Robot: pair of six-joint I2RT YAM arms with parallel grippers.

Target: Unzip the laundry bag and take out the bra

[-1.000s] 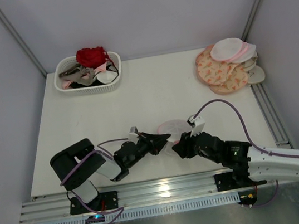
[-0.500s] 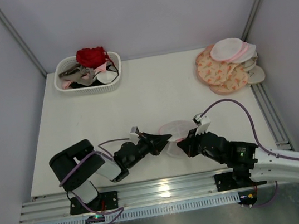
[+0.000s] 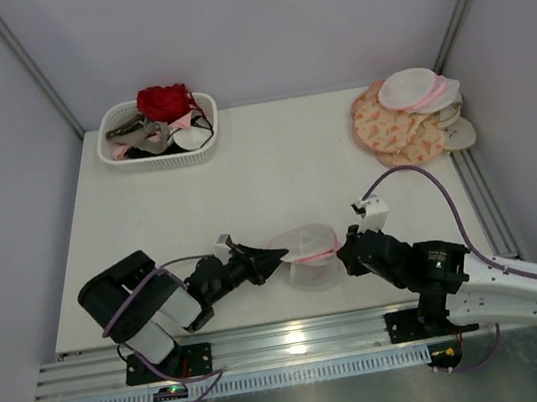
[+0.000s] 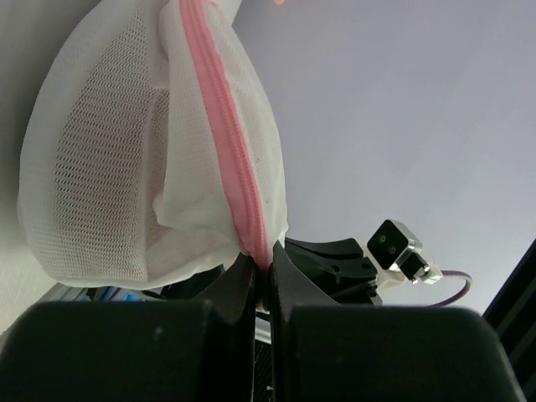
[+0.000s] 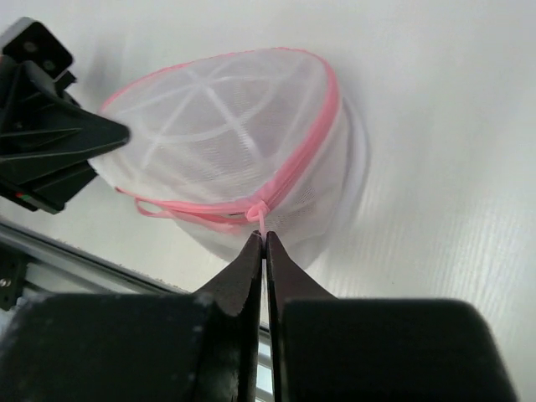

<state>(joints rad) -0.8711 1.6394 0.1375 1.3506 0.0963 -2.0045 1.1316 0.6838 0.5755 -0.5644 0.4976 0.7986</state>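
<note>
A: compared to a second ago the laundry bag (image 3: 305, 254) has slid a bit left along the near edge of the table (image 3: 273, 160) and now sits stretched between the two arms. the right gripper (image 5: 263, 243) went from partly open to clamped on the pull tab (image 5: 261, 222). how far along is this?

B: early imo. both grips are set and that's about it. the left gripper (image 4: 262, 266) is pinched tight on the bag's pink rim with mesh bunched above its fingers, so I'd call it the anchor. the zipper (image 5: 311, 138) looks closed nearly all the way round. there's a doubled pink line just left of the slider that might be a small gap, can't tell. so basically all the unzipping is left, then getting the bra out

A: can you see the bra in there?

B: nope, whatever's inside is just a pale blur. the bag is a little dome of see-through white mesh, ribs crossing on top, pink zip round the rim, tilted, looks soft and floppy. further out: white slotted basket (image 3: 208, 134) at the far left corner, peach-patterned pouches (image 3: 400, 136) by the far right corner, both well apart from the bag
</note>
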